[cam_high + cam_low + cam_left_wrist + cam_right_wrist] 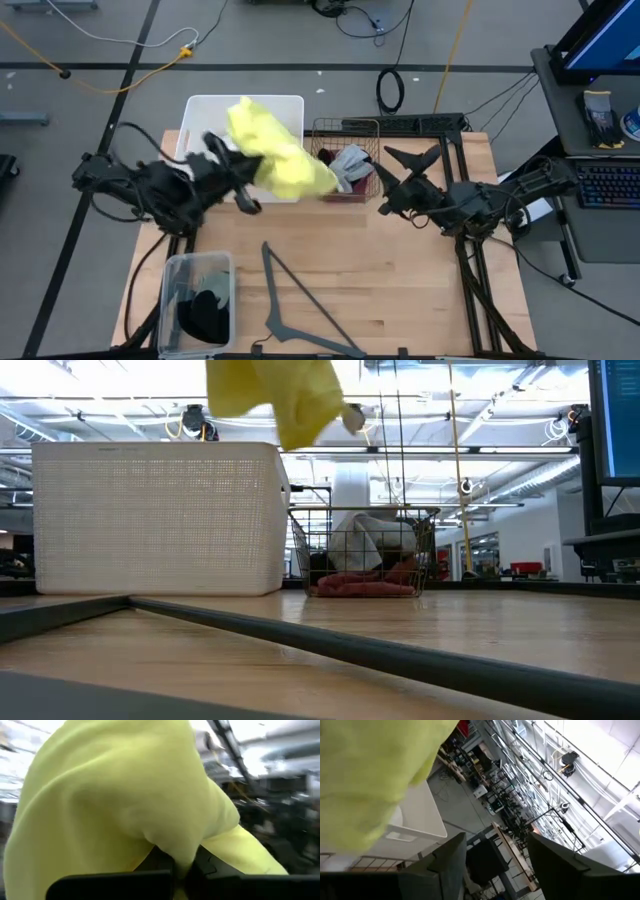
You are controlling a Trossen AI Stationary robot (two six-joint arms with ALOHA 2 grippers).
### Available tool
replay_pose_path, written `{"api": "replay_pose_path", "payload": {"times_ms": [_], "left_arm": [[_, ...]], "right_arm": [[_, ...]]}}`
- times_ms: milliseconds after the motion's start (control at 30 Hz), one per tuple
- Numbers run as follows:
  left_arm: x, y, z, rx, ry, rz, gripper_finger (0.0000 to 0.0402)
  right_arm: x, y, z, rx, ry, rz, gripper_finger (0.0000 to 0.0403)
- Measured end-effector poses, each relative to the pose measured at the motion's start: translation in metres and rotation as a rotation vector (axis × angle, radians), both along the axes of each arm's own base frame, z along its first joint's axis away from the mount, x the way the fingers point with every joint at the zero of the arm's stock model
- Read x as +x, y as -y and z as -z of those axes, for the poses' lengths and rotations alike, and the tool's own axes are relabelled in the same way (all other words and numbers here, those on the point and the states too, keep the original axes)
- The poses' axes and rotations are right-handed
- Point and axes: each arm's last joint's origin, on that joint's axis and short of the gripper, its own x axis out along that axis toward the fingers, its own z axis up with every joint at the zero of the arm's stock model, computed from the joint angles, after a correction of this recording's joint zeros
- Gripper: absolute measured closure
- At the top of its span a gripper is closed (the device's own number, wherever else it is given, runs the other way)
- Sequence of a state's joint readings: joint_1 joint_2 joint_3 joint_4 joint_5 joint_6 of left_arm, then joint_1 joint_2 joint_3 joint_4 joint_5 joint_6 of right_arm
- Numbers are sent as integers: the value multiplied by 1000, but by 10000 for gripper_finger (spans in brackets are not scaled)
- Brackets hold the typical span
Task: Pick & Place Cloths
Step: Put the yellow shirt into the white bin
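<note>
The bright yellow cloth [278, 150] hangs in the air over the gap between the white basket [200, 112] and the wire basket [345, 130]. In the low view the yellow cloth [275, 395] is well above the wire basket. My left gripper [248, 172] is shut on it. My right gripper [392, 180] is open beside the wire basket and touches nothing. In the right wrist view my right gripper [495, 847] shows a wide gap, with the yellow cloth [370, 775] ahead. A grey-white cloth [365, 535] and a maroon cloth [360, 582] lie in the wire basket. My left gripper [182, 865] pinches a bunched fold of the yellow cloth [175, 847] between its two fingers. The cloth is lifted clear and billows slack over and around the fingers. How many layers are caught cannot be seen.
A clear bin [197, 300] at the near left corner holds a black cloth [205, 315] and a sage green one [215, 268]. A thin grey hanger [290, 300] lies on the near middle of the table. Bare wood lies between the hanger and the baskets.
</note>
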State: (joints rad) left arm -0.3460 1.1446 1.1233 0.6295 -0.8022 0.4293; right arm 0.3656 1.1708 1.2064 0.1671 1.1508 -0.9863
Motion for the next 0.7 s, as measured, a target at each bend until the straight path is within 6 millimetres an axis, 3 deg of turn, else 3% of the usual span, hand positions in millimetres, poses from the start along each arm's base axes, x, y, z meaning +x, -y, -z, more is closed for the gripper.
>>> {"api": "replay_pose_path", "payload": {"times_ms": [333,700], "left_arm": [[-29,-37,-21,72,3,-311,396],[-23,-77,-3,-44,-257,-689,396]], "right_arm": [[-4,3,-1,0,-6,7,203],[-4,3,-1,-6,-11,7,205]]}}
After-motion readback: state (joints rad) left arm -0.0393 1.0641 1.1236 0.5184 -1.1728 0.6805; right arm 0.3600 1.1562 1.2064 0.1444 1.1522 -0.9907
